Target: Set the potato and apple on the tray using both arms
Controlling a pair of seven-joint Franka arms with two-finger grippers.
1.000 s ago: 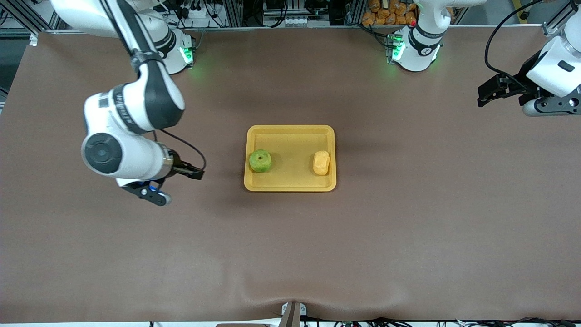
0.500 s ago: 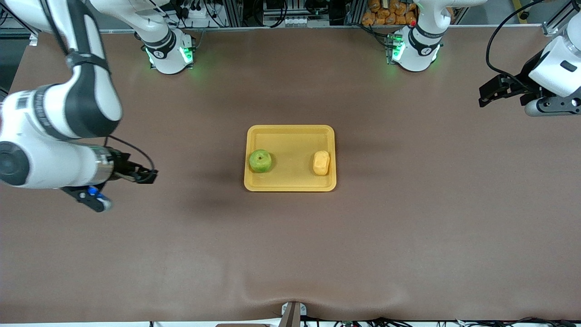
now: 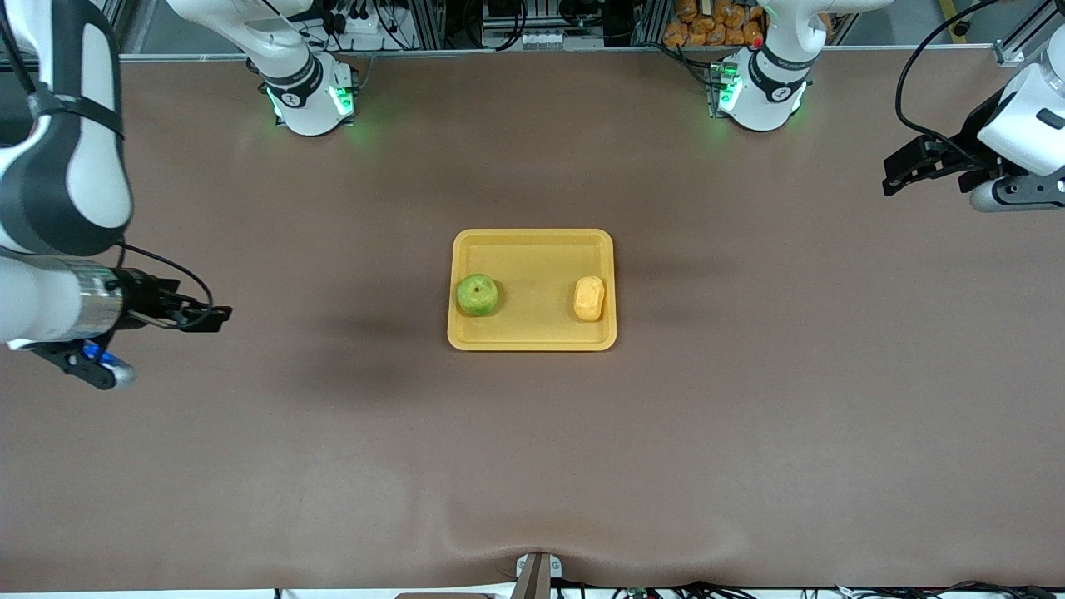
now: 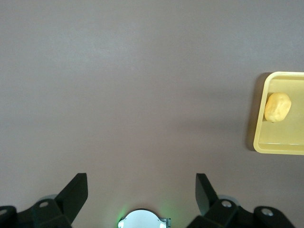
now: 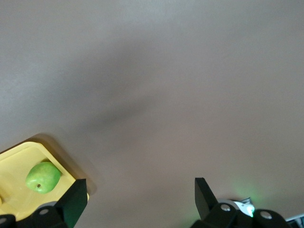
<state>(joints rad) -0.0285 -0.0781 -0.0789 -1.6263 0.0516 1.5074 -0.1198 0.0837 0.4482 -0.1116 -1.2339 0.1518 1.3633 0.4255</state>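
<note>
We see one apple (image 3: 478, 294) and one potato (image 3: 589, 298) sitting in the single tray (image 3: 532, 239) mid-table, same spots as a second ago: apple at the tray's 9 o'clock, potato at 3 o'clock. What's changed is the right gripper (image 3: 218, 315), which has pulled way out toward its arm's end of the table. The left gripper (image 3: 892, 176) barely drifts up at its own end. Both are spread wide and empty.
</note>
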